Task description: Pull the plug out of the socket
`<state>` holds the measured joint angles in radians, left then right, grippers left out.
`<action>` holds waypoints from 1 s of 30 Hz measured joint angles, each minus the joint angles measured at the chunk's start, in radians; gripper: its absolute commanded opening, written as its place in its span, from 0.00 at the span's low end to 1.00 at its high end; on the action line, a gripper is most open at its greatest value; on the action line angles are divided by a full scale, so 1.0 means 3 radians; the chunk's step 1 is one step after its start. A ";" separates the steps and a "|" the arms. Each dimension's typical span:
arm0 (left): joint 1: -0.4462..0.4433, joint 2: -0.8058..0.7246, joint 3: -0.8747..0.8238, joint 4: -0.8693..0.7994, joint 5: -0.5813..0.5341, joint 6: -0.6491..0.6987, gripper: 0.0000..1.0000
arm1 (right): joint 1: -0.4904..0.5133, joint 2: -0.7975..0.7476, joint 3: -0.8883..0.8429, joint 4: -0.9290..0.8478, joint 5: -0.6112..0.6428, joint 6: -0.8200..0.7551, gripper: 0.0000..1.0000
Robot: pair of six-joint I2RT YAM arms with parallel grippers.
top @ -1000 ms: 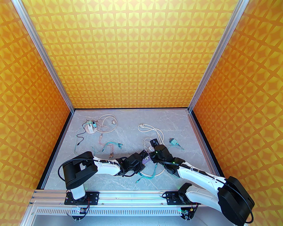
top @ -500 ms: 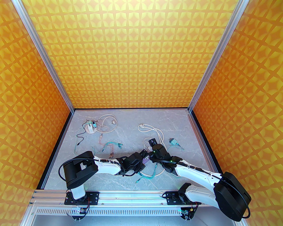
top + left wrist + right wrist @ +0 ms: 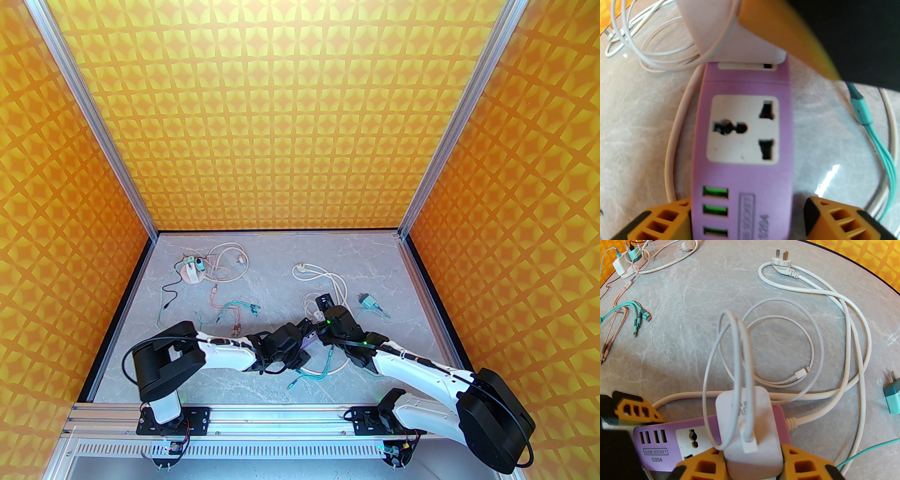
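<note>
Right tool clamps the white plug, perched over the purple socket strip — left tool straddles the strip, jaws apart. Fully free? Can't tell — nearly done, I'd judge.

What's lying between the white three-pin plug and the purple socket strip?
In the right wrist view, a coiled thin white charging cable lies between the three-pin plug and the purple strip.

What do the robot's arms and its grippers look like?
The left arm and right arm have white shells, black joints and a looping black cable. The right one shows green lights. The fingers are orange plastic with rectangular hollows and black edges.
</note>
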<state>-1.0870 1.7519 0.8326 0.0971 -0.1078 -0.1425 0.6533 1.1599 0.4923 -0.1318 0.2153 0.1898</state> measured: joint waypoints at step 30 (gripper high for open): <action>0.0327 0.0093 0.0430 0.0014 0.0388 -0.2013 0.00 | 0.0000 0.0079 0.0005 0.0056 -0.0017 0.0038 0.20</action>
<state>-0.9890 1.7798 0.9615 0.1013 0.0086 -0.7464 0.6533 1.1835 0.4938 -0.1150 0.2104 0.2012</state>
